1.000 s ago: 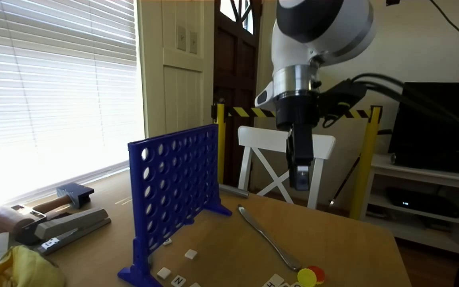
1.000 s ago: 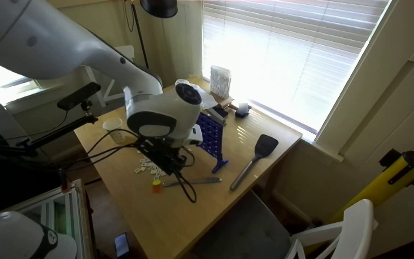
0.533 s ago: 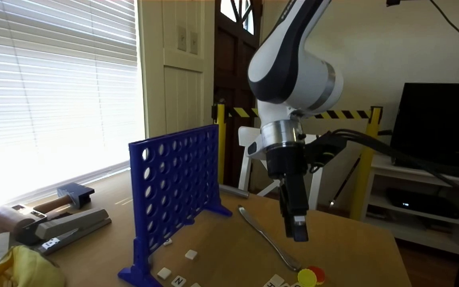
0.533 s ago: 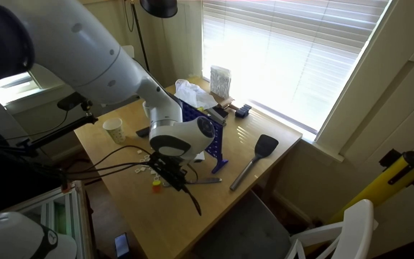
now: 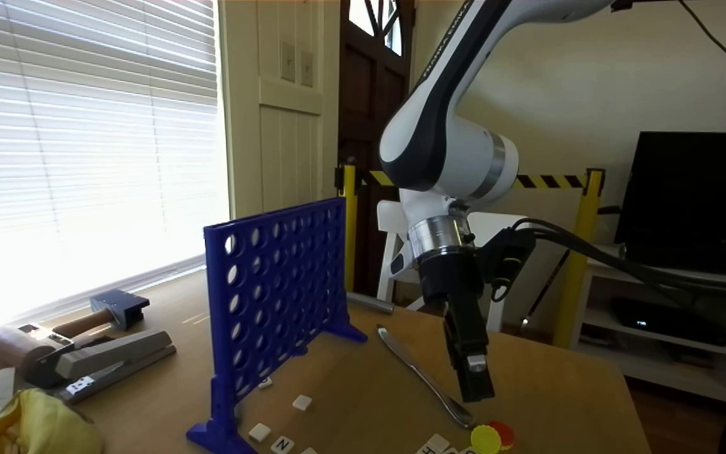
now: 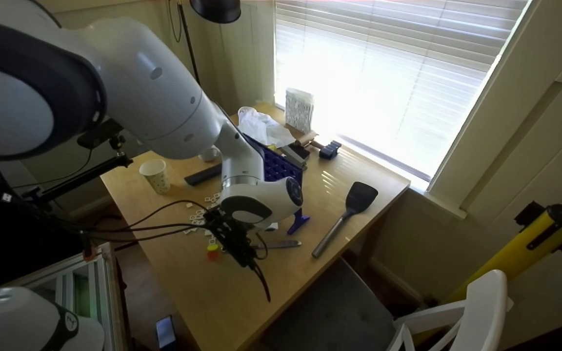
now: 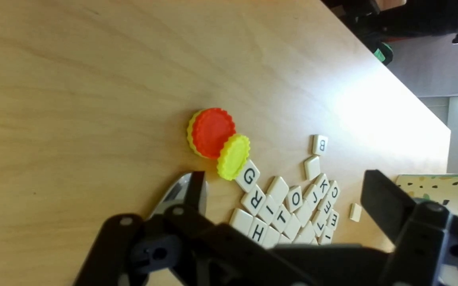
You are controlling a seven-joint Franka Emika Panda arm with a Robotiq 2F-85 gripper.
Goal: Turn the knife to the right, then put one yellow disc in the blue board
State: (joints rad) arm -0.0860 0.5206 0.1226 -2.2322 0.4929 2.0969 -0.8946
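The silver knife [image 5: 424, 376] lies flat on the table beside the upright blue board [image 5: 268, 291]; both also show in the other exterior view, the knife [image 6: 283, 244] partly behind the arm and the board [image 6: 281, 168] too. A yellow disc [image 7: 233, 157] lies tilted, leaning on an orange-red disc [image 7: 214, 131], with more yellow under the red one. The discs sit by the knife's near end [image 5: 485, 439]. My gripper [image 7: 284, 178] is open and empty, above the table near this end. In the wrist view the knife [image 7: 175, 190] shows behind one finger.
Several white letter tiles [image 7: 270, 210] lie close to the discs. A paper cup [image 6: 156, 176] and a dark remote [image 6: 203, 174] stand behind them. A black spatula [image 6: 356, 202] lies past the board. A stapler [image 5: 117, 366] and mallet [image 5: 117, 309] lie by the window.
My gripper has come down a long way toward the table, near the knife and discs, and has tilted a little. The knife, discs and board have not moved.
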